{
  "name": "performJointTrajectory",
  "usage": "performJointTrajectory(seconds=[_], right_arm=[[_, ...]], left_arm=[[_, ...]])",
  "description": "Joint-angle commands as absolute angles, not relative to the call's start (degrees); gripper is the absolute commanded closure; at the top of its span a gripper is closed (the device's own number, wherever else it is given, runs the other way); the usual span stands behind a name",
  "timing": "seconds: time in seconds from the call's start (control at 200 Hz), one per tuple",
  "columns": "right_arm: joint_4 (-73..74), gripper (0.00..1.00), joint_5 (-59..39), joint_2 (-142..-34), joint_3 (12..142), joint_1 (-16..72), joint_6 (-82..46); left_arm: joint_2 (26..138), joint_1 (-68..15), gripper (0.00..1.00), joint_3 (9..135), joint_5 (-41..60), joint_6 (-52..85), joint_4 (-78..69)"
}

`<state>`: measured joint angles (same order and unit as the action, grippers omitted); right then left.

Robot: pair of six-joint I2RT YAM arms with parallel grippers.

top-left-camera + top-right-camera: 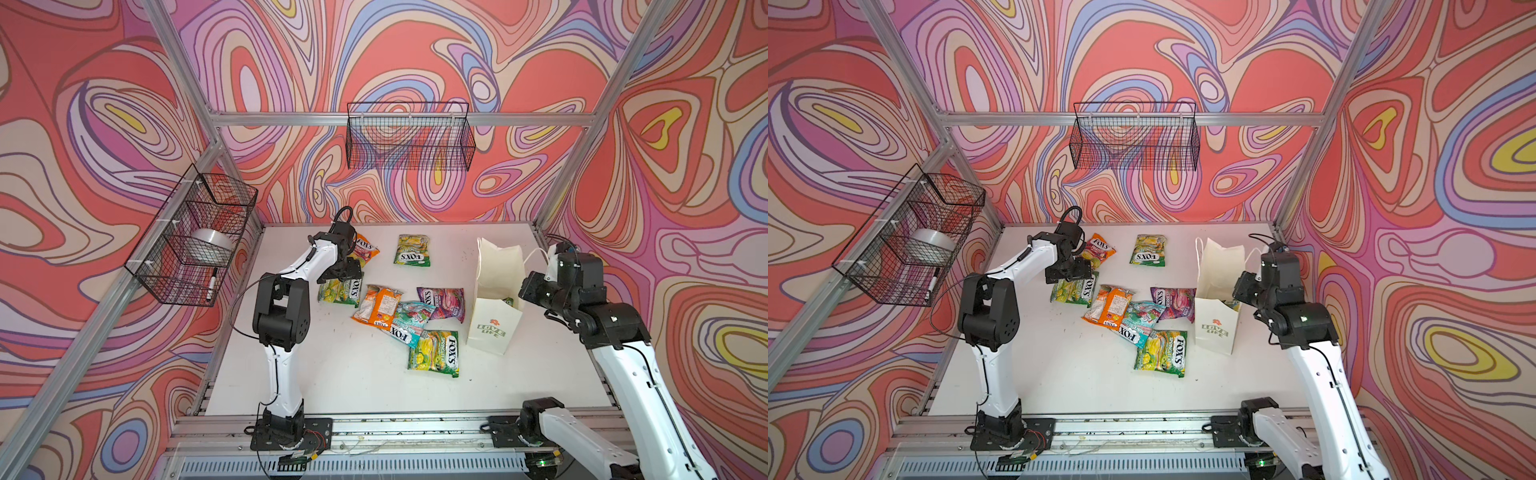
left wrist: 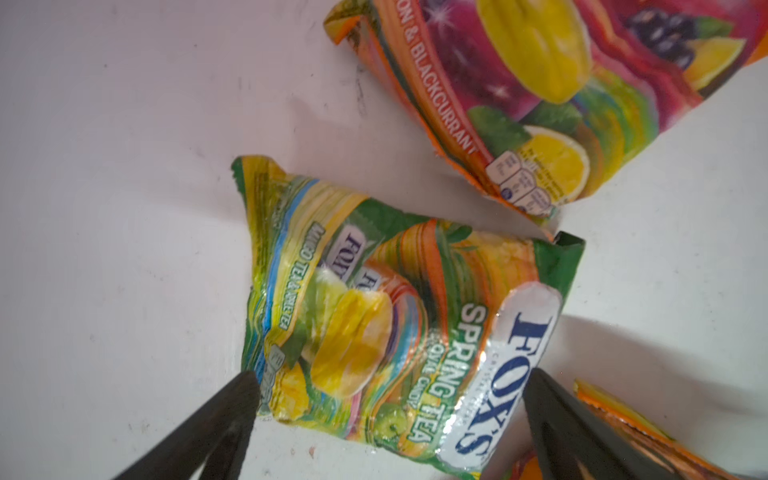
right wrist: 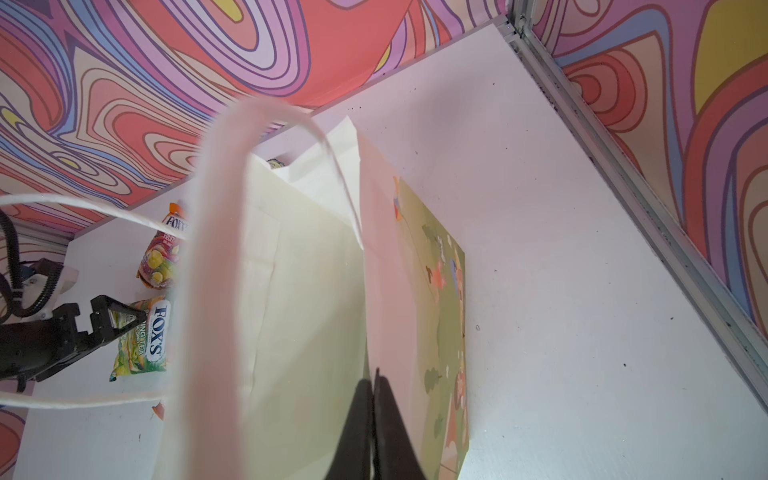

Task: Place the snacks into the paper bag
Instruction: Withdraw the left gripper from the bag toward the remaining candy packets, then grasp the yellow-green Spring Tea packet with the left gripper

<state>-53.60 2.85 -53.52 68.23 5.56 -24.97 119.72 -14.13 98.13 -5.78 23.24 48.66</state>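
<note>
Several FOX'S snacks lie on the white table in both top views. My left gripper (image 1: pixel 347 270) (image 2: pixel 392 376) hangs open just above a green Spring Tea packet (image 2: pixel 374 311) (image 1: pixel 341 291), one finger at each side of it, not touching. An orange packet (image 2: pixel 540 83) (image 1: pixel 365 251) lies just beyond. The white paper bag (image 1: pixel 494 328) (image 3: pixel 307 311) stands upright at the right with its mouth open. My right gripper (image 3: pixel 374 378) (image 1: pixel 524 293) is shut on the rim of the bag's picture side. A packet (image 1: pixel 508 301) shows inside the bag.
Green (image 1: pixel 412 250), orange (image 1: pixel 376 307), teal (image 1: pixel 409 324), purple (image 1: pixel 442 303) and green (image 1: pixel 434 353) packets lie between the arms. A black wire basket (image 1: pixel 191 237) holding a tape roll and a marker hangs on the left wall, another basket (image 1: pixel 409 135) on the back wall.
</note>
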Motion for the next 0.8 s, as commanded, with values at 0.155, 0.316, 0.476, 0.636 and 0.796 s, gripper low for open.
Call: performJointTrajectory(seconds=[0.155, 0.316, 0.476, 0.636, 0.796], right_arm=[[-52.8, 1.0, 1.96, -52.42, 67.97, 5.35, -25.13], [-53.17, 1.0, 2.54, -52.25, 68.55, 5.35, -24.89], [-53.28, 1.0, 2.8, -51.94, 68.29, 5.32, -25.05], [-52.74, 1.0, 2.46, -51.94, 67.94, 5.36, -25.4], [-52.78, 1.0, 2.6, -51.97, 68.12, 5.3, -25.21]], left_arm=[[126.42, -13.63, 0.0, 101.81, -3.87, 19.69, 51.47], [129.29, -12.98, 0.0, 102.04, -2.09, 20.18, 52.85], [129.47, -11.96, 0.07, 100.35, -0.79, 21.39, 52.5], [129.47, -11.41, 0.24, 98.54, -0.79, 22.71, 51.62], [125.79, -11.29, 0.36, 94.8, 1.17, 24.96, 49.04]])
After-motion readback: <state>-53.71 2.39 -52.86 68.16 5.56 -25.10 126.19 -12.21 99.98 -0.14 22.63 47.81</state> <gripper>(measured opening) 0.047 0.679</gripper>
